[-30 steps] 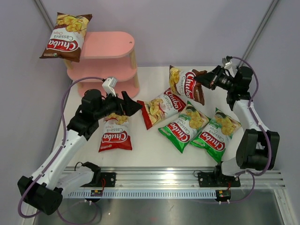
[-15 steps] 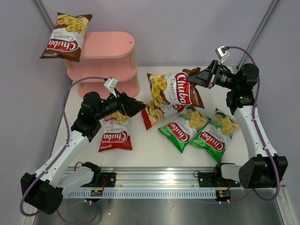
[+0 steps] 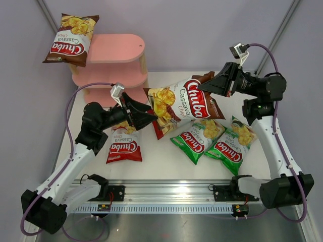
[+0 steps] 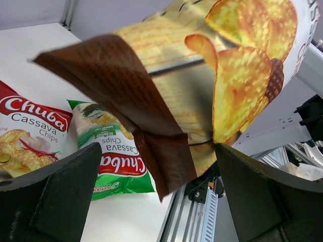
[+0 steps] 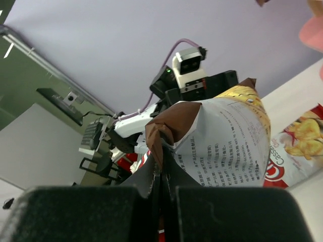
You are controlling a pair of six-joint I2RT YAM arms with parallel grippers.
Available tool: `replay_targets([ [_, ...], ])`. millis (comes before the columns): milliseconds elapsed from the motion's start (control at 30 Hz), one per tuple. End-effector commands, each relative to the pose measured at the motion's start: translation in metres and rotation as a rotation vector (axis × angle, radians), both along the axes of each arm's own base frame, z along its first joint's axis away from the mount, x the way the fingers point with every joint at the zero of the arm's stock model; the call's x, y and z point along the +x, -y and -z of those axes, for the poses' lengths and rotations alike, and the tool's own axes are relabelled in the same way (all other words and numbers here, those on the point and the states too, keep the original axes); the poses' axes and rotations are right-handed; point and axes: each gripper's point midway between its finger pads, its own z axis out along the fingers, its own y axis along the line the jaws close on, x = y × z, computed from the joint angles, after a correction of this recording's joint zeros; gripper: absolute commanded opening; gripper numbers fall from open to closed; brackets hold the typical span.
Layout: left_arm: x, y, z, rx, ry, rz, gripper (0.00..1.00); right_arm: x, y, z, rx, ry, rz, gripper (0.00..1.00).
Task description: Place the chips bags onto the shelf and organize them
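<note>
The brown chips bag (image 3: 184,96) hung in the air off the shelf's (image 3: 118,50) right end, level with about its middle board and just beside the front post. It was tilted, its sealed brown top pointing away from the shelf and its chip-printed lower end pointing toward it. The right pincer (image 3: 203,86) was clamped tight on that top seal. In its wrist view the crimped edge (image 5: 161,151) ran straight down between the closed fingers.

The left pincer (image 3: 145,113) stood spread wide in front of the shelf's bottom tier, facing the bag's lower end. From its wrist camera the bag's bottom seam (image 4: 166,166) dangled between the two dark fingers (image 4: 55,196), and no contact showed on either side. It read as a handover about to be taken, though nothing was gripped on that side.

By my count the job was barely started. One brown bag (image 3: 70,39) sat on the shelf's top board, overhanging its left end, and no bag showed on the lower tiers. Four lay on the table:
- One red-white bag (image 3: 123,145) lay in front of the shelf.
- Another red-white bag (image 3: 162,126) lay partly under the raised bag.
- Two green bags (image 3: 198,135) (image 3: 231,143) lay farther out to the shelf's right.

So five bags remained to be shelved, and the one already up there likely needed straightening.
</note>
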Motion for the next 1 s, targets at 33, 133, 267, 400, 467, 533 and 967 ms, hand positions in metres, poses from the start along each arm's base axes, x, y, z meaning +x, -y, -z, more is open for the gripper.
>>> replay_targets([
  [33, -0.017, 0.002, -0.020, -0.056, 0.078, 0.078, 0.99, -0.053, -0.006, -0.056, 0.070, 0.195, -0.086, 0.00],
  [133, -0.036, 0.006, -0.033, -0.145, 0.100, 0.181, 0.99, -0.067, -0.013, -0.070, 0.092, 0.228, -0.128, 0.00],
  [267, -0.064, 0.005, -0.065, -0.286, 0.165, 0.307, 0.99, -0.070, -0.020, -0.075, 0.110, 0.229, -0.154, 0.00],
  [400, -0.078, 0.003, -0.082, -0.341, 0.212, 0.357, 0.99, -0.070, -0.024, -0.077, 0.123, 0.222, -0.167, 0.00],
  [467, -0.085, 0.003, -0.090, -0.358, 0.239, 0.374, 0.99, -0.068, -0.026, -0.076, 0.132, 0.212, -0.167, 0.00],
  [533, -0.090, 0.004, -0.098, -0.368, 0.255, 0.390, 0.99, -0.065, -0.029, -0.076, 0.138, 0.203, -0.170, 0.00],
  [967, -0.099, 0.000, -0.106, -0.370, 0.268, 0.342, 0.60, -0.027, -0.040, -0.045, 0.063, 0.177, -0.108, 0.00],
])
